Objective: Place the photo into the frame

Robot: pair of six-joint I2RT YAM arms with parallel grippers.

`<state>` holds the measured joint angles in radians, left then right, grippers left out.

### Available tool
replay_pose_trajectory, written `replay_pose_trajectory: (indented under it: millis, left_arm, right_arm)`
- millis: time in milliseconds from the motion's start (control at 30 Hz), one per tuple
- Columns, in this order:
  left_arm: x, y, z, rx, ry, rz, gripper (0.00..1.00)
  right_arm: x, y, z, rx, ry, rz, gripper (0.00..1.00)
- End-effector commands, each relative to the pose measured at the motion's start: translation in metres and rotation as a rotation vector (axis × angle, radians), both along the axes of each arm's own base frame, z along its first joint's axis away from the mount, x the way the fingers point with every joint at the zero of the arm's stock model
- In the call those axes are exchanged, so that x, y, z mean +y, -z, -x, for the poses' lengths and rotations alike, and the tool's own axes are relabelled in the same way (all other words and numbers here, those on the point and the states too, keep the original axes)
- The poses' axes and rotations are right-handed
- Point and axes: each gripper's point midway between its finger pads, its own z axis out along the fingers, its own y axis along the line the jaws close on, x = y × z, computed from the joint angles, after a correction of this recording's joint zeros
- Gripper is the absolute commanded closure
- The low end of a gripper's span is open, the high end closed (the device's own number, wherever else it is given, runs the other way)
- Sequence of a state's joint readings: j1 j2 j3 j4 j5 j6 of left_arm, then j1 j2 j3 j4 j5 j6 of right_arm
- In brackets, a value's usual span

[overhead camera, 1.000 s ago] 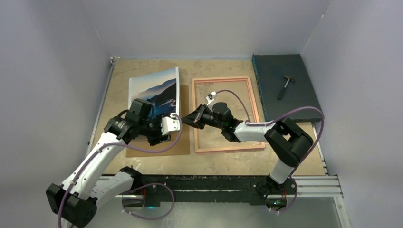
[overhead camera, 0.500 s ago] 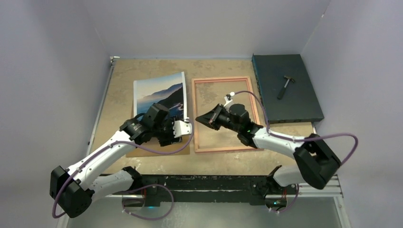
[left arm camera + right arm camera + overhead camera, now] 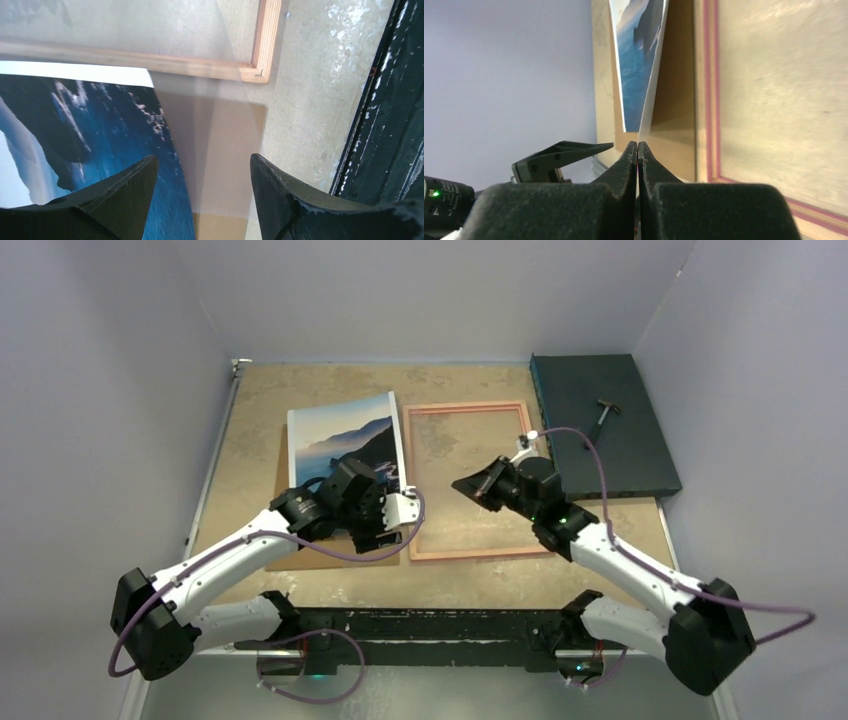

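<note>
Photo [image 3: 345, 440]: pale sky, deep blue below, dark mountains, white cloud. Frame [image 3: 466, 408]: pink rails (pale wood tone in the left wrist view); backing board [image 3: 220, 150] plain brown. Tabletop [image 3: 300, 385] mottled tan, mat [image 3: 640, 450] dark slate.

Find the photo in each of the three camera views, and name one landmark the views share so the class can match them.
Top external: the photo lies left of centre, next to the frame.
Left wrist: the photo is at lower left, below the frame rail.
Right wrist: the photo is at top centre, left of the frame rail.
Shared landmark: the frame rail next to the photo.
</note>
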<state>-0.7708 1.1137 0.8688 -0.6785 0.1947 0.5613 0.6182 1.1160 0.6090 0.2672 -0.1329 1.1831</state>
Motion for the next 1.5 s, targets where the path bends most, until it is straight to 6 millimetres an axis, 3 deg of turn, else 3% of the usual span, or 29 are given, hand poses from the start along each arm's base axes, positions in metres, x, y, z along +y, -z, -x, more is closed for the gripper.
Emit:
replay_pose_trajectory:
  millis: [0,133,400,533,633,767,867,967,1067,1133,1267,1367,1467]
  left_arm:
    - [-0.016,-0.026,0.006,0.026,0.026,0.088,0.33]
    - [-0.011,-0.022,0.006,0.028,0.034,0.051,0.32]
    - [-0.004,-0.004,-0.020,0.046,-0.099,-0.005,0.35]
    - [0.010,0.011,-0.038,0.088,-0.170,-0.033,0.36]
    - [0.019,0.026,-0.045,0.104,-0.199,-0.066,0.37]
    - [0.023,0.042,-0.049,0.094,-0.216,-0.089,0.38]
    - [0.026,0.053,-0.052,0.098,-0.228,-0.117,0.39]
    - [0.031,0.063,-0.055,0.092,-0.233,-0.157,0.40]
    - [0.035,0.070,-0.054,0.090,-0.232,-0.178,0.40]
    - [0.036,0.074,-0.053,0.090,-0.227,-0.182,0.40]
    - [0.038,0.078,-0.052,0.091,-0.229,-0.186,0.41]
    - [0.041,0.081,-0.050,0.088,-0.236,-0.195,0.41]
    - [0.043,0.080,-0.050,0.079,-0.239,-0.196,0.41]
  right_arm:
    - [-0.051,0.008,-0.001,-0.047,0.104,0.187,1.00]
    - [-0.084,0.012,0.004,-0.036,0.180,0.299,1.00]
    - [-0.129,0.030,0.022,0.035,0.317,0.422,1.00]
    - [-0.148,0.039,0.037,0.083,0.370,0.467,1.00]
    - [-0.151,0.050,0.049,0.106,0.347,0.470,1.00]
    - [-0.137,0.087,0.074,0.205,0.233,0.439,1.00]
    - [-0.131,0.111,0.090,0.283,0.165,0.443,0.73]
    - [-0.139,0.114,0.097,0.334,0.151,0.512,0.52]
    - [-0.147,0.095,0.090,0.310,0.169,0.572,0.33]
    - [-0.145,0.070,0.078,0.248,0.176,0.570,0.19]
    - [-0.127,0.027,0.042,0.060,0.152,0.543,0.01]
    - [-0.108,0.016,0.010,-0.025,0.095,0.571,0.01]
    - [-0.092,0.029,-0.016,-0.025,0.011,0.628,0.01]
